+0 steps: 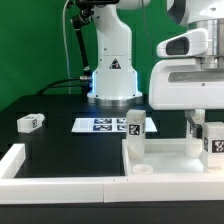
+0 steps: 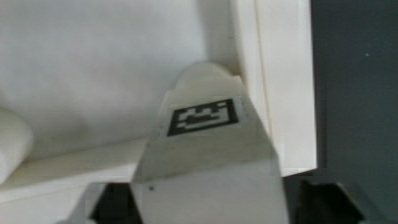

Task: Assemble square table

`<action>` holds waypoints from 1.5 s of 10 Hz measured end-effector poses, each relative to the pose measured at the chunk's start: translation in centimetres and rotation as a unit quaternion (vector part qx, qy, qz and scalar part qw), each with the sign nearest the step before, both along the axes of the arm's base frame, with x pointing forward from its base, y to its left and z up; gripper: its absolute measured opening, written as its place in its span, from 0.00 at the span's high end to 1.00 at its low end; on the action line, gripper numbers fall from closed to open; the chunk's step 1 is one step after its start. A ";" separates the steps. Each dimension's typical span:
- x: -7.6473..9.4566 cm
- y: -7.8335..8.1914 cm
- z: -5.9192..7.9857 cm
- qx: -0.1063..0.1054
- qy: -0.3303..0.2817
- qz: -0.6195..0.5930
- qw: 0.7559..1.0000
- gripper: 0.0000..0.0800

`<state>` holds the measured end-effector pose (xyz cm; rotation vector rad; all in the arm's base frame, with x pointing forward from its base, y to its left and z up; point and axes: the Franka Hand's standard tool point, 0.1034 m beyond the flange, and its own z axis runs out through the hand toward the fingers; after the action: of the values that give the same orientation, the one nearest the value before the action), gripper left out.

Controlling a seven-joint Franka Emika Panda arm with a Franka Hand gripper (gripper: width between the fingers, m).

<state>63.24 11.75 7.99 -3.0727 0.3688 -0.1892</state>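
On black table (image 1: 70,145): tabletop (image 1: 175,160), marker board (image 1: 98,125); claw (image 1: 210,128) closing on leg (image 1: 216,145)

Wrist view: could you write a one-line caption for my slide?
End effector closing on a tagged white leg over the tabletop, beside its rim.

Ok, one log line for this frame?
gripper: closing on first leg | first leg: by tabletop rim | second leg: upright at tabletop corner | third leg: lying on table
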 end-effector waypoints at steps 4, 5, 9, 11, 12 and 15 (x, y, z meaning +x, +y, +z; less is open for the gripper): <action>0.0 -0.2 -0.1 0.017 0.004 -0.144 0.989 0.64; -0.1 -0.2 -0.1 0.023 0.007 -0.201 0.979 0.64; -0.6 -0.7 -0.4 0.080 0.002 -0.499 0.863 0.63; -0.6 -0.7 -0.4 0.080 0.002 -0.499 0.863 0.63; -0.6 -0.7 -0.4 0.080 0.002 -0.499 0.863 0.63; -0.6 -0.7 -0.4 0.080 0.002 -0.499 0.863 0.31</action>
<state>62.67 11.06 7.60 -2.3932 1.8159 -0.1562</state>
